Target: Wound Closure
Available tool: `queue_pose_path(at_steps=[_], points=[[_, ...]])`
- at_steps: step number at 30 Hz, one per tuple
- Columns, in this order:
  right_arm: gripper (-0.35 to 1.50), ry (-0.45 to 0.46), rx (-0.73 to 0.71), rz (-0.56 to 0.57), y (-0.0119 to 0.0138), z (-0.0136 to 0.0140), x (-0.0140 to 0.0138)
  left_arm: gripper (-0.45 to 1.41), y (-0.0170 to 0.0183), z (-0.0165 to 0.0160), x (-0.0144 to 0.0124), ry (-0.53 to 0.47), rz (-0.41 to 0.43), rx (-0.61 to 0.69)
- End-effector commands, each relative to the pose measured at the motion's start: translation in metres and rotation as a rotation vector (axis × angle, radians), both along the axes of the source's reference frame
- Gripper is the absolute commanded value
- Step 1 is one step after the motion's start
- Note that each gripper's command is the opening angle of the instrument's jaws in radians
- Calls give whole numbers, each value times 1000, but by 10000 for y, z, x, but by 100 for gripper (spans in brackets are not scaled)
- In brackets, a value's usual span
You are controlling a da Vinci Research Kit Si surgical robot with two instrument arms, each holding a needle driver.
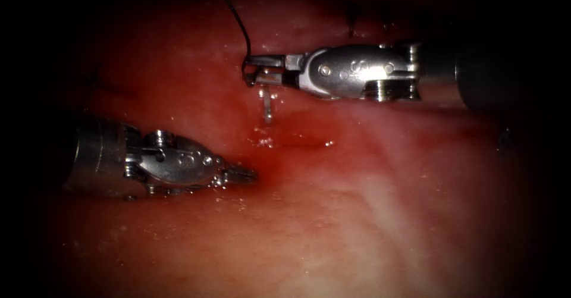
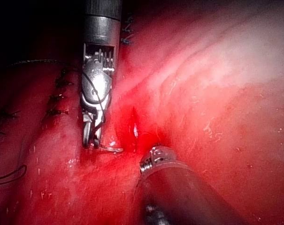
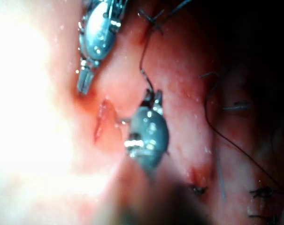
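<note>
The big red tissue point(image 1: 369, 215) has a small cut point(image 1: 279, 137) in the middle, wet with red fluid point(image 1: 267, 173). The right tool point(image 1: 257, 71) sits above the cut. Its fingers are open at the curved needle point(image 1: 267, 104) near its back end, and the needle's tip goes down into the tissue. The left tool point(image 1: 244, 174) rests left of the cut, fingers closed and holding nothing. Thin black thread point(image 1: 241, 27) runs up from the needle.

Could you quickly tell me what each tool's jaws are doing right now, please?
Left tool: jaws shut, holding nothing, tip resting by the cut.
Right tool: jaws open at the needle, thread trailing upward from it.
</note>
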State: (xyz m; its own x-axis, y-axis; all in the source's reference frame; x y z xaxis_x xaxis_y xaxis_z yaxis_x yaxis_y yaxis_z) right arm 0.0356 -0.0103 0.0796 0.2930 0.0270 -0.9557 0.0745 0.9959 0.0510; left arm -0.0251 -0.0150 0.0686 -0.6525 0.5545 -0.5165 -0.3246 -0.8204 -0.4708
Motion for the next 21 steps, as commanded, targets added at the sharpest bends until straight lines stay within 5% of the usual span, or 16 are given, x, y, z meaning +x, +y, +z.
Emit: queue_pose_path(at_steps=[1, 13, 21], points=[[-35, -8, 25, -15, -7, 10, 8, -22, -2, 6, -6, -1, 0, -1], [-35, -52, 185, -28, -18, 23, 7, -22, -2, 6, -5, -1, 1, -1], [-35, -50, 304, 111, -2, 18, -2, -22, -3, 7, -6, -1, 1, -2]])
